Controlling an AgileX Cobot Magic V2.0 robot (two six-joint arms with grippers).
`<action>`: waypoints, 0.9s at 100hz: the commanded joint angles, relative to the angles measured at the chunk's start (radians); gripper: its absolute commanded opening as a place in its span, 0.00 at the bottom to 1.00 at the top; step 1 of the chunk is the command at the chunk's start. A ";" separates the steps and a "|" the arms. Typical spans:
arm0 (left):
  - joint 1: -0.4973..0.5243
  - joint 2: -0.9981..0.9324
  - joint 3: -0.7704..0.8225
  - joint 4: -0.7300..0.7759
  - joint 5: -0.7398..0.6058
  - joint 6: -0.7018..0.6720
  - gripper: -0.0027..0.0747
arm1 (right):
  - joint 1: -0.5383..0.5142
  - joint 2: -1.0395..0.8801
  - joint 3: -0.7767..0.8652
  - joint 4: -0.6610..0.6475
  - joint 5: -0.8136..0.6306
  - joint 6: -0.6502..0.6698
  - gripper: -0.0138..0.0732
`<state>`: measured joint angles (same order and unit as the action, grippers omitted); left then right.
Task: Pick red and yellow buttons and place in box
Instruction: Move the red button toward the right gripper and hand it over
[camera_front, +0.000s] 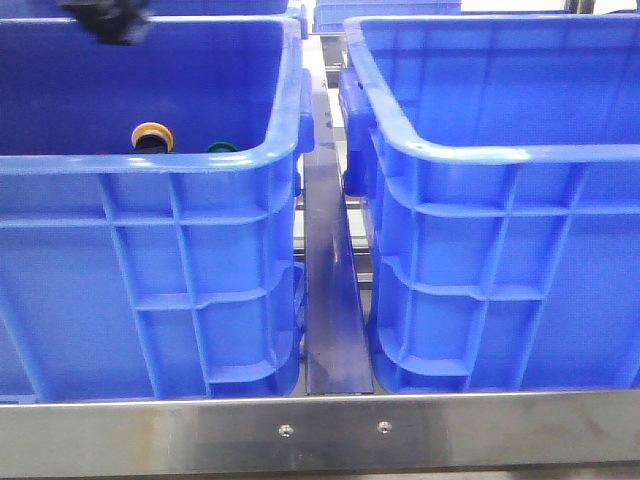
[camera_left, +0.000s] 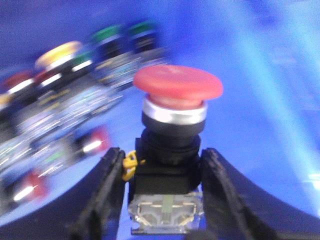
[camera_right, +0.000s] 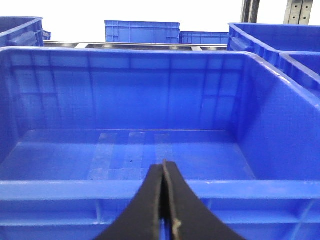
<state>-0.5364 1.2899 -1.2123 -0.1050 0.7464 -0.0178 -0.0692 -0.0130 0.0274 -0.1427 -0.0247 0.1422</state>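
Red button sat upright between the left gripper jaws, its black body clamped on both sides, inside the left crate. Behind it lay a blurred heap of other buttons. A yellow button showed above that crate's near rim. Right gripper jaws were pressed together, empty, just before the box, which stood beside the left crate

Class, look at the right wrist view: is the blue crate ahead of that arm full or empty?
Empty. The blue crate shows only bare floor; the right end effector, shut, hangs before its near rim.
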 joint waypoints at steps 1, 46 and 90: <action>-0.069 -0.032 -0.026 -0.020 -0.089 -0.002 0.18 | -0.001 -0.017 0.005 -0.007 -0.076 0.001 0.08; -0.274 -0.029 -0.026 -0.020 -0.203 -0.002 0.18 | -0.001 -0.017 0.005 -0.007 -0.090 0.002 0.08; -0.274 -0.029 -0.026 -0.020 -0.197 -0.002 0.18 | 0.001 0.102 -0.398 -0.006 0.318 0.007 0.08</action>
<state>-0.8020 1.2899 -1.2085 -0.1140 0.6195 -0.0178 -0.0692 0.0205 -0.2573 -0.1427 0.2577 0.1422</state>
